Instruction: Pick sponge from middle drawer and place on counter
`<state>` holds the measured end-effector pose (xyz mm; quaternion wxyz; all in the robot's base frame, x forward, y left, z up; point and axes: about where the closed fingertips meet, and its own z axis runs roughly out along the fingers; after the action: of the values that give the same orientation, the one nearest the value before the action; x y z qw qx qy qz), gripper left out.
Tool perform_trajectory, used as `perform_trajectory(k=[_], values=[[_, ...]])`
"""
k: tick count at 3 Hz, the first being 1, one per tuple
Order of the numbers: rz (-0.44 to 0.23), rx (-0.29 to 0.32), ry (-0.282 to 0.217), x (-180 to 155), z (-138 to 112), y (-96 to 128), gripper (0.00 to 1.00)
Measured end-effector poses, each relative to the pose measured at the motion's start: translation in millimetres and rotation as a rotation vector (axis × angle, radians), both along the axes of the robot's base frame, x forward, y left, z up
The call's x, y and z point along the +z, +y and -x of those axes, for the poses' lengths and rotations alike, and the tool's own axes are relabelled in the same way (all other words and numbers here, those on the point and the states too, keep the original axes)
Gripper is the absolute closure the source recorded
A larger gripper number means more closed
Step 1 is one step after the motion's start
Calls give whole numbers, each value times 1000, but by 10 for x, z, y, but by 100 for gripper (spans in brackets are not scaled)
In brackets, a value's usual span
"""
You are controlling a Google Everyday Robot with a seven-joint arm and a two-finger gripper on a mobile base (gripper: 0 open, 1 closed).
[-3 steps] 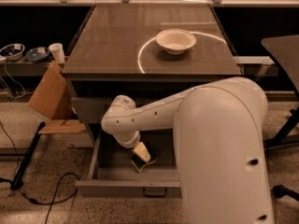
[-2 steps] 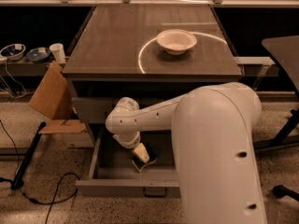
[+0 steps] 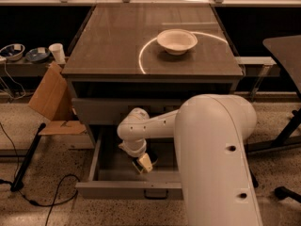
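Observation:
The middle drawer (image 3: pixel 108 171) is pulled out below the counter (image 3: pixel 117 41). My arm reaches down into it from the right. My gripper (image 3: pixel 142 164) is low over the drawer floor, near the middle and towards the front wall. A small pale yellow block with a dark face, the sponge (image 3: pixel 145 162), sits tilted at the gripper's tip, and the gripper is open. My wrist hides the sponge's upper part.
A white bowl (image 3: pixel 177 40) stands on the counter at the back right, inside a curved light streak. A cardboard piece (image 3: pixel 51 98) leans at the cabinet's left. Cables (image 3: pixel 42 197) lie on the floor. A dark table (image 3: pixel 287 51) stands at the right.
My arm's elbow has shifted right and lower, and the open gripper has moved down towards the yellow block. The bowl and the drawer have not moved.

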<state>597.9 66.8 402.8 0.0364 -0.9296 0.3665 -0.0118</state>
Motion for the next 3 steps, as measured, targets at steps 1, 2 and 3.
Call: perform_trajectory(k=[1,2,3], values=[[-19,-24,9,-151,136,-63,0],[-6,-53,-32,-237,237,-87,0],[21,-88,-81,-290,205,-100,0]])
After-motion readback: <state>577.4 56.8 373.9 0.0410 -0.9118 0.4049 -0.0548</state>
